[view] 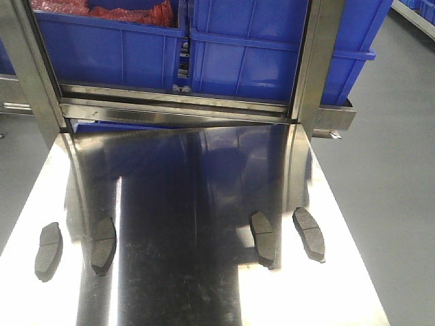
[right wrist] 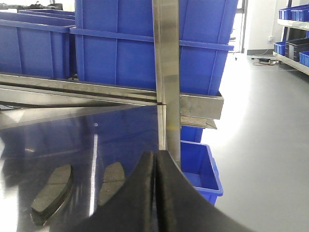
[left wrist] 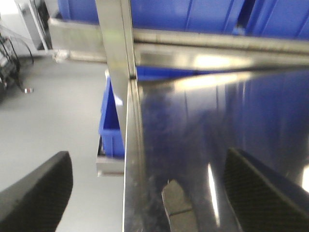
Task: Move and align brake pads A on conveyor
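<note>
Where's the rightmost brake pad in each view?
Front: rightmost brake pad, lower right, near the right edge of the table.
Left wrist: not in it.
Right wrist: lower centre-left, the pad nearer the upright.
Landmark: right steel upright, top right in front, centre in right wrist.

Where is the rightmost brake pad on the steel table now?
In the front view, the rightmost brake pad lies flat near the right edge of the steel table, just right of a second pad.

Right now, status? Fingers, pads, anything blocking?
Left fingers open, right fingers shut, both empty. Four pads on steel table, two per side, ungripped. No belt in view; nothing blocking the pads.
</note>
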Controlling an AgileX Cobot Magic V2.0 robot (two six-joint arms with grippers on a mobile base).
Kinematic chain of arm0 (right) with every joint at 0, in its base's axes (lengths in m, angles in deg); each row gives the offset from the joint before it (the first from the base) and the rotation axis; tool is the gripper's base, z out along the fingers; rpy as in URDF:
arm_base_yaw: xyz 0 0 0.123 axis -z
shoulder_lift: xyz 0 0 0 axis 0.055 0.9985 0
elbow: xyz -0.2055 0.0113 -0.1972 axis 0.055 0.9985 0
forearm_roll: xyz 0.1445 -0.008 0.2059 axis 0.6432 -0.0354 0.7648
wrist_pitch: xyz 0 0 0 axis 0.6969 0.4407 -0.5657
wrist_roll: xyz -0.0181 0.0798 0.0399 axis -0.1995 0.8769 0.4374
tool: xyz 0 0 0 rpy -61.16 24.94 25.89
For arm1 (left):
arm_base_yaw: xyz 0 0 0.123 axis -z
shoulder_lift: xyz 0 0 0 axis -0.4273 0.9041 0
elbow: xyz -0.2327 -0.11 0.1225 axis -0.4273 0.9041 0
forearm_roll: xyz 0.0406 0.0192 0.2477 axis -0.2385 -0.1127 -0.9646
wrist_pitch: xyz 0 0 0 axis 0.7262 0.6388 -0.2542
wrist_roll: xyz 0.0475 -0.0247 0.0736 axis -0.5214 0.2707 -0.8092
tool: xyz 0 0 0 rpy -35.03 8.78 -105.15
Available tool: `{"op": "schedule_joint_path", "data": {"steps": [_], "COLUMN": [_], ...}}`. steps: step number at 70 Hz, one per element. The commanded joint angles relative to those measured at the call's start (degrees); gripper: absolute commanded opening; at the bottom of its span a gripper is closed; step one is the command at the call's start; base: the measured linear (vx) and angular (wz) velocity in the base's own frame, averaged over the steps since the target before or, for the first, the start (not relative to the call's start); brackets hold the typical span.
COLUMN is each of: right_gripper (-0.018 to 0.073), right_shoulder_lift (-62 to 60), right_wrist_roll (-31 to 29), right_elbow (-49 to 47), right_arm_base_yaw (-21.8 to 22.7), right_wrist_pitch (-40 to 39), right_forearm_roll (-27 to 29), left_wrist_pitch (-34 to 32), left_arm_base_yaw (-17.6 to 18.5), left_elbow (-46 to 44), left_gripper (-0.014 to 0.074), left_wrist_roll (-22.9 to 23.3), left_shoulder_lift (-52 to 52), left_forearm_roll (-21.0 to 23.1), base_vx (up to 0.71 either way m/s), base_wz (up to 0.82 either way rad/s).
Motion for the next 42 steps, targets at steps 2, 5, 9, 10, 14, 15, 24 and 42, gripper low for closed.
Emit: {"op": "schedule_joint_path", "data": {"steps": [2,5,9,10,14,15,24,42], "right_gripper": [-0.0008,-0.0008,-0.0008,-0.0008,-0.0008,-0.0008,-0.0008,-0.0008], "right_shoulder_lift": [-0.9,-0.9,-0.9,-0.9,-0.9,-0.9,-0.9,-0.9], "right_wrist_roll": [-0.2,-0.2,-0.2,-0.2,-0.2,-0.2,-0.2,-0.2], "right_elbow": [1.2,1.2,1.2,1.2,1.2,1.2,1.2,1.2], "right_arm_base_yaw": [0.2,0.2,0.2,0.2,0.2,0.2,0.2,0.2], "right_wrist_pitch": [-4.3,-4.3,-4.3,-4.3,-4.3,-4.3,-4.3,-4.3], "right_forearm_roll": [-0.3,-0.3,-0.3,-0.3,-0.3,-0.3,-0.3,-0.3], "left_wrist_pitch": [-4.7,-4.3,-3.7,-3.5,-2.6,-2.4,-0.5,2.0], "left_arm_base_yaw": [0.3,1.0,2.3,2.6,4.3,4.6,6.7,10.4], "left_elbow": [-4.1,-5.4,-7.1,-7.5,-9.4,-9.8,-12.6,-14.3], "left_gripper": [0.0580,0.0580,0.0580,0.0580,0.0580,0.0580,0.0580,0.0580], "left_wrist_roll": [-1.1,-1.1,-0.9,-0.7,0.7,1.2,7.2,17.9], "left_shoulder_lift": [6.2,8.5,12.1,12.9,16.4,17.2,25.2,36.5], "left_forearm_roll": [0.9,1.1,2.0,2.4,3.0,3.1,2.3,-2.9], "base_vx": [0.00,0.00,0.00,0.00,0.00,0.00,0.00,0.00], "base_wz": [0.00,0.00,0.00,0.00,0.00,0.00,0.00,0.00]}}
